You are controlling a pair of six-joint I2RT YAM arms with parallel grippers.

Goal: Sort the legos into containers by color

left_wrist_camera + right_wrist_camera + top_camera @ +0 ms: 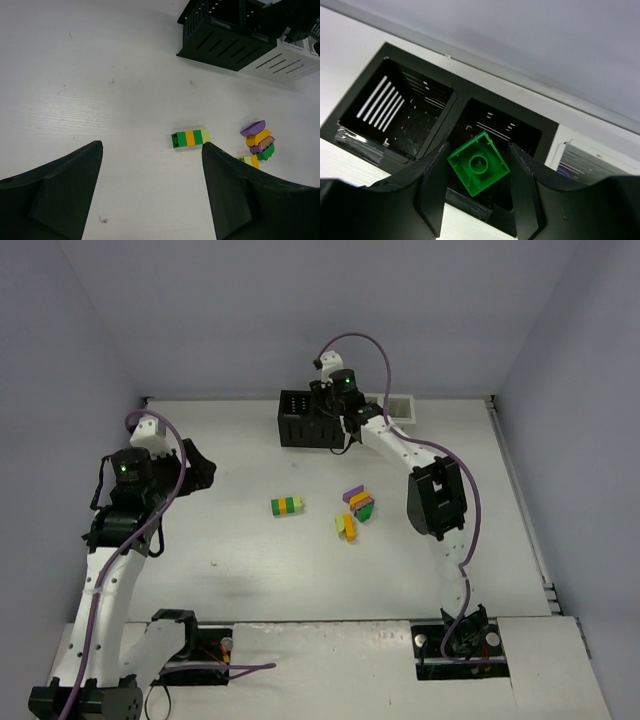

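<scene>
In the right wrist view my right gripper [479, 149] is shut on a dark green lego brick [479, 165], gripped corner to corner, hanging over the second black bin [547, 131] of the containers [298, 433]. The black bin [350, 125] beside it looks bare inside. Seen from above, that gripper [330, 412] is at the back of the table over the bins. A joined green, orange and lime bar [287, 505] [190, 137] lies mid-table. To its right sits a cluster of purple, orange and green legos [355, 512] [258, 141]. My left gripper [151, 146] hovers open and empty at the left.
A white bin [592, 162] adjoins the black ones on the right, with something purple showing at its edge. Grey walls close in the table at the back and sides. The right arm's elbow [435, 498] hangs just right of the lego cluster.
</scene>
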